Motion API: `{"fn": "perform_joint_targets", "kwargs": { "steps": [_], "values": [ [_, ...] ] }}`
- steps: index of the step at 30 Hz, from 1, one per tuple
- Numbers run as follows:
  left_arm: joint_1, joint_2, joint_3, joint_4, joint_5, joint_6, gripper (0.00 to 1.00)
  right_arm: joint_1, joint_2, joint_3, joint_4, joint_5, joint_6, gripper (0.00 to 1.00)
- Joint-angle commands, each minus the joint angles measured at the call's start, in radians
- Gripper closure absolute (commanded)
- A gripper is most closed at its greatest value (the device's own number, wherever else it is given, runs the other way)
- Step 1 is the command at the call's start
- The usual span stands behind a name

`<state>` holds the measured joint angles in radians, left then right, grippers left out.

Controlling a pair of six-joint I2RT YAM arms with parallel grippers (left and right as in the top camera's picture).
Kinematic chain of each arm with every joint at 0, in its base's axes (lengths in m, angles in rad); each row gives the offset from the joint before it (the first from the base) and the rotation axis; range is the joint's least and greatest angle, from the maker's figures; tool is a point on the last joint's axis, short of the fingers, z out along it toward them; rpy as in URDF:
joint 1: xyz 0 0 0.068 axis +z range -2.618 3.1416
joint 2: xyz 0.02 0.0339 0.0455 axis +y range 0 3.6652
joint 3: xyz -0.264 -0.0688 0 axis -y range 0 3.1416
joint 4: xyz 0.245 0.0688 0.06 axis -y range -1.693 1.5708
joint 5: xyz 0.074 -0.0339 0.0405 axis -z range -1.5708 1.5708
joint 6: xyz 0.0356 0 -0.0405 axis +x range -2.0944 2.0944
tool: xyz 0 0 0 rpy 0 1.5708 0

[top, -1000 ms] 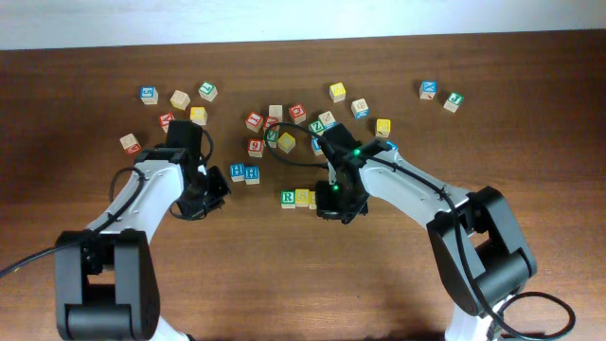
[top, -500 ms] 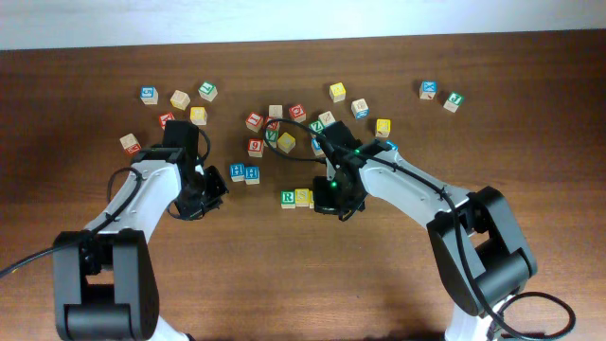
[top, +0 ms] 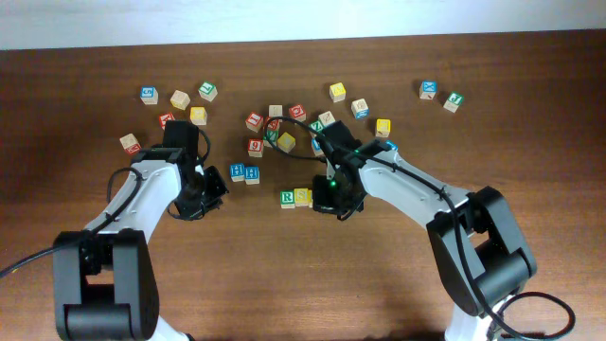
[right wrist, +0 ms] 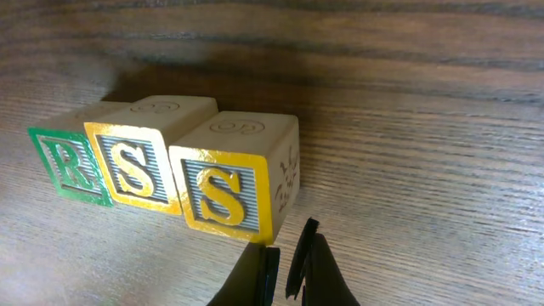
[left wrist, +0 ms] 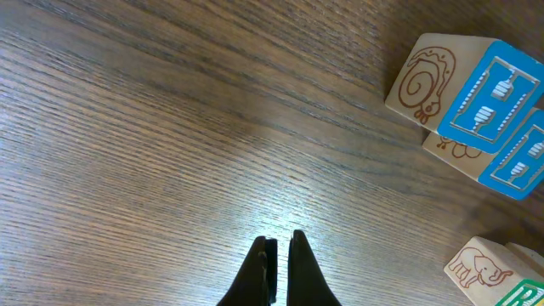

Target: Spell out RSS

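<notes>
R cube (right wrist: 72, 161), first S cube (right wrist: 132, 166) and second S cube (right wrist: 225, 191) touch in a mid-table row reading RSS, right hand (right wrist: 289, 246) pressed together, empty, just beside the last S, likely to nudge it flush; left hand (left wrist: 280, 246) closed too, parked aside.

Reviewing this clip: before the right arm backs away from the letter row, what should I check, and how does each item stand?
1. Order reads R cube, first S cube, second S cube: ok.
2. The three cubes touch side by side: ok.
3. Right gripper holds nothing: ok.
4. Right gripper is clear of the second S cube: cannot tell, very close.
5. Left gripper is shut, empty and apart from the blue H cubes: ok.
</notes>
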<state>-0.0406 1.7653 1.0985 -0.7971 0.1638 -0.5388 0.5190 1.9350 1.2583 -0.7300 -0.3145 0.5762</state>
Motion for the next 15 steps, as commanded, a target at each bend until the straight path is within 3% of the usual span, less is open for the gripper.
{"fn": "perform_joint_targets", "kwargs": {
  "steps": [1,15],
  "values": [
    [0.004,-0.021,-0.004,-0.002,-0.007,0.010,1.00,0.024,0.003,-0.002,0.010,0.014,0.018,0.96],
    [0.004,-0.021,-0.004,-0.006,-0.007,0.010,1.00,0.024,0.003,-0.002,0.058,0.016,0.035,0.96]
  ]
}}
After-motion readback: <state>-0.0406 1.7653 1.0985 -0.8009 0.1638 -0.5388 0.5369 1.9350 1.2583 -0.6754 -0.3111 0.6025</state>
